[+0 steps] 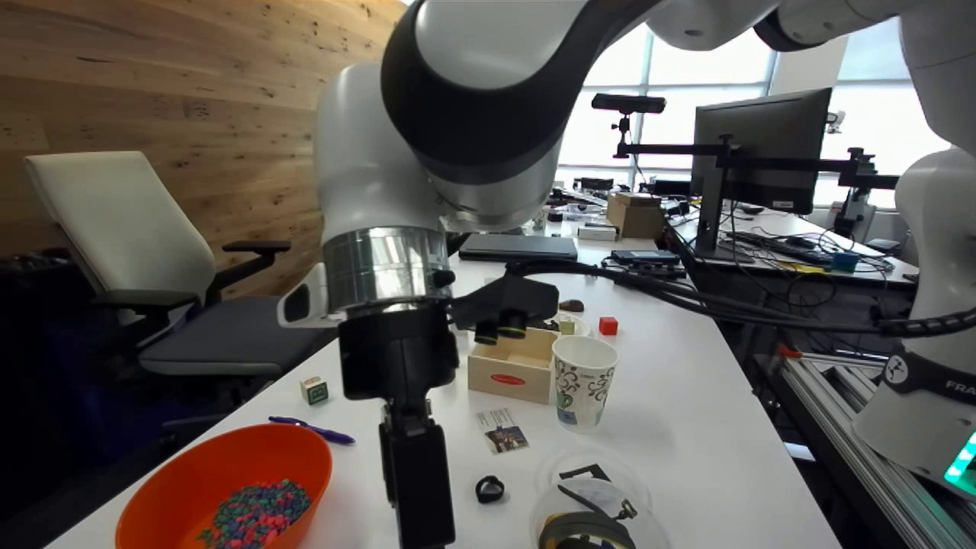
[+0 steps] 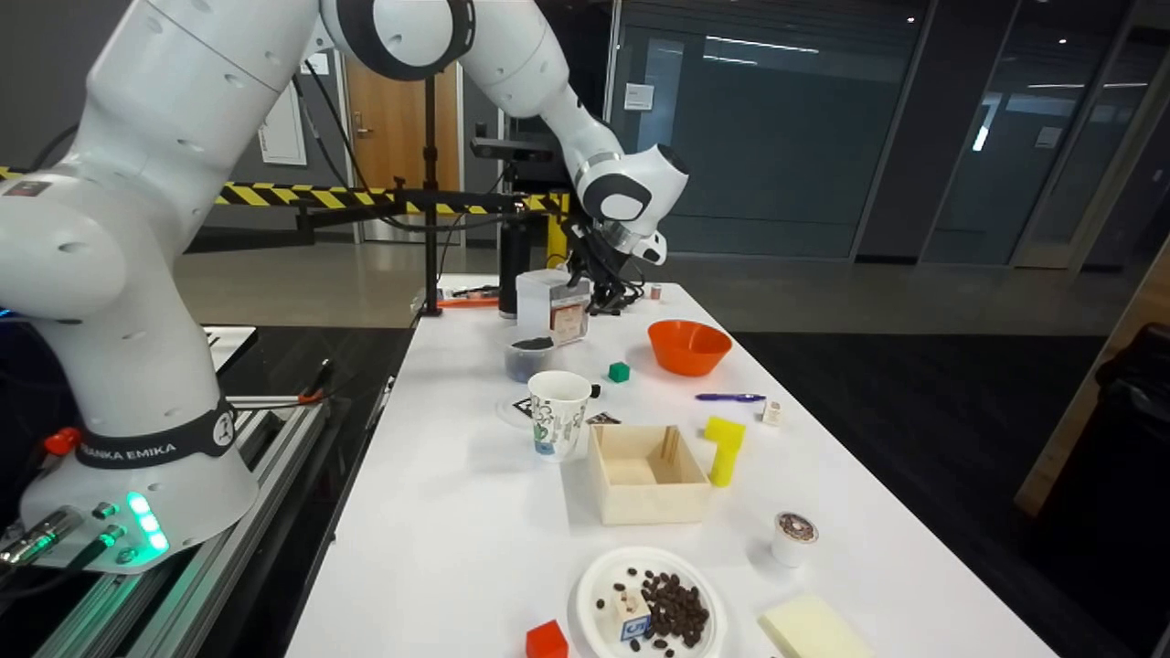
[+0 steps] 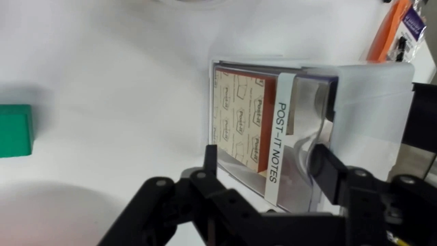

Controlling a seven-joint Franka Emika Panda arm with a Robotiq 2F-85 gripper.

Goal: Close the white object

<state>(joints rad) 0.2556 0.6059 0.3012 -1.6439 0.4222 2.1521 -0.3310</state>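
Note:
A white box (image 2: 539, 297) with a clear front stands at the far end of the table in an exterior view. In the wrist view the white box (image 3: 372, 92) shows a clear front part (image 3: 278, 136) labelled POST-IT NOTES, with Post-it packs behind it and a curved clear lip. How far this part is open I cannot tell. My gripper (image 3: 265, 149) is open, its fingers wide apart before the clear part. One finger is against or very close to the curved lip; the other is by the opposite edge. My gripper (image 2: 605, 302) is beside the box. The box is out of view in an exterior view showing my gripper (image 1: 419, 488).
A green block (image 3: 15, 130) lies near the box. An orange bowl (image 2: 690, 347), a clear tub (image 2: 530, 358), a paper cup (image 2: 559, 416) and a wooden box (image 2: 651, 475) stand on the table. A black post (image 2: 515, 274) stands behind the white box.

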